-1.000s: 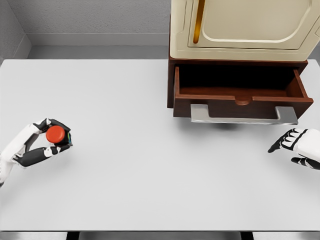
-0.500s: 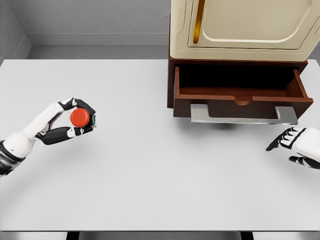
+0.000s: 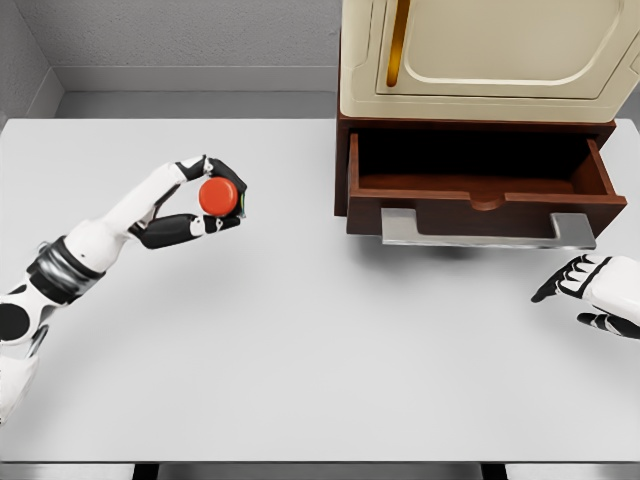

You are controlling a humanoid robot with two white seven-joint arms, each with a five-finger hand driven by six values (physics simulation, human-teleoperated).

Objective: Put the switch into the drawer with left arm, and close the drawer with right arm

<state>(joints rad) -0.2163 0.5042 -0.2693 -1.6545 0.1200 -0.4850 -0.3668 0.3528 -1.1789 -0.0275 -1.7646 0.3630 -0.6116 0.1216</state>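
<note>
The switch [image 3: 219,196] is a round red button on a dark base with a green edge. My left hand [image 3: 200,203] is shut on it and holds it above the white table [image 3: 300,330], left of the cabinet. The brown drawer [image 3: 480,190] stands pulled out, its inside dark and bare, with a grey handle [image 3: 488,232] along its front. My right hand [image 3: 590,290] hovers low at the right edge, below and right of the handle, fingers relaxed and holding nothing.
A cream cabinet [image 3: 490,55] with a door sits on top of the brown drawer unit at the back right. A grey wall runs behind the table.
My left arm has lifted the switch and carried it up and to the right, toward the drawer. The right hand has barely shifted.
</note>
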